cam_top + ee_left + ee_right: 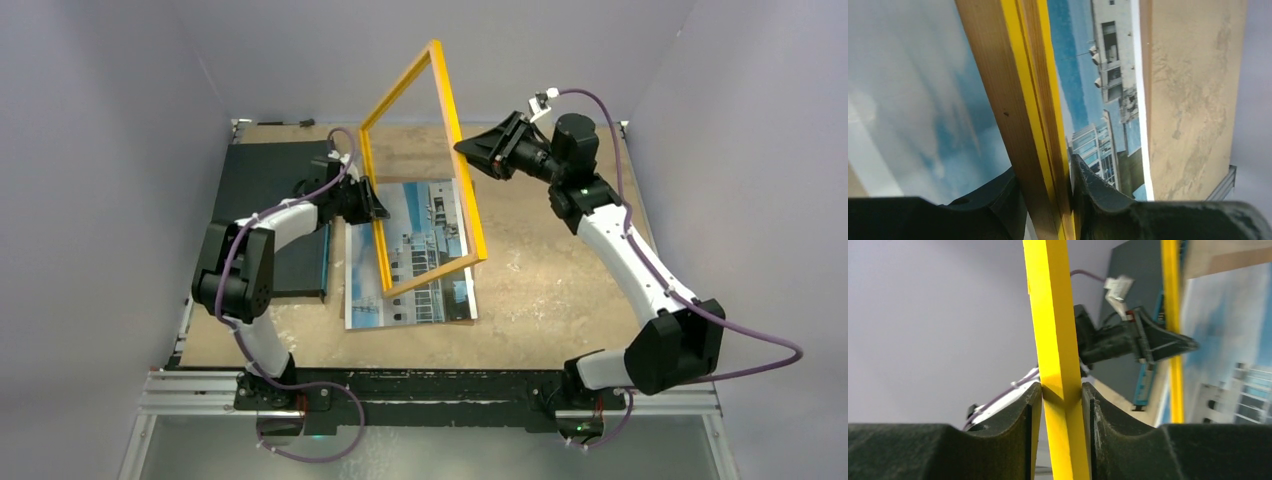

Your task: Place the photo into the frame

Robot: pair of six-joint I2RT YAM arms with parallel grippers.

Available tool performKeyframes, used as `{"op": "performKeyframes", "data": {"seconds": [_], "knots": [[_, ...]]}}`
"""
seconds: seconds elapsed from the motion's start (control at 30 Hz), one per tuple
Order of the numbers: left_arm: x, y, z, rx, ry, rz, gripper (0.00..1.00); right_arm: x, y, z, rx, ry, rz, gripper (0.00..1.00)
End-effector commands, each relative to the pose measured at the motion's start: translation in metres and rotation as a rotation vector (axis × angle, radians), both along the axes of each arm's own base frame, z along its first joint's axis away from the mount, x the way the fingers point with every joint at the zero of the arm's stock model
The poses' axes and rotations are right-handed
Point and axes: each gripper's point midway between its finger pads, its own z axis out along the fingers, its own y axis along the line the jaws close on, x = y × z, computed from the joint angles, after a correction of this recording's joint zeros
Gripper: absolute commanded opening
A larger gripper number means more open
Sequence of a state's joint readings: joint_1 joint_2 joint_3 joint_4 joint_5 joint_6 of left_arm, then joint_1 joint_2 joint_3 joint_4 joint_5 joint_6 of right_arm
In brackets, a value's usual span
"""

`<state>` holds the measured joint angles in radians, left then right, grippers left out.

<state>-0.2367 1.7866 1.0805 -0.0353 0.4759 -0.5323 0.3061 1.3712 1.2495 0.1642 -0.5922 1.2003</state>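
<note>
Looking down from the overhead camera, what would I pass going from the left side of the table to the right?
First the dark slab → left gripper → frame, held up between both grippers → right gripper. The photo lies flat beneath the frame, so it gets no place of its own.

The bench is sandy brown with some scuffs. The photo lies flat near the middle of it, picture side up. A dark slab lies flat just left of the photo.
</note>
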Motion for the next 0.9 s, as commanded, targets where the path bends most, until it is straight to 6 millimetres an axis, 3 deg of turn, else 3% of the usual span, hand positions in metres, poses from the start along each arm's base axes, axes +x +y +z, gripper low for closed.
{"op": "performKeyframes", "data": {"seconds": [0.0,0.33,0.43,0.6,0.77,0.87], "knots": [[0.007,0.009,0.028,0.039,-0.114,-0.013,0.0,0.013,-0.017,-0.02,-0.15,-0.022,-0.054,0.38],[0.002,0.015,0.026,0.05,-0.086,0.002,0.0,0.005,-0.01,-0.043,-0.125,0.021,0.025,0.47],[0.001,0.016,0.028,0.048,-0.08,0.007,0.0,0.015,-0.021,-0.052,-0.234,0.027,-0.044,0.4],[0.001,0.015,0.026,0.051,-0.07,0.002,0.0,0.036,-0.062,-0.074,-0.504,0.01,-0.233,0.17],[0.001,0.013,0.017,0.073,-0.045,-0.039,0.21,0.04,-0.082,-0.086,-0.54,0.003,-0.24,0.0],[-0.002,0.014,0.012,0.097,-0.05,-0.063,0.35,0.04,-0.097,-0.083,-0.499,0.014,-0.249,0.0]]}}
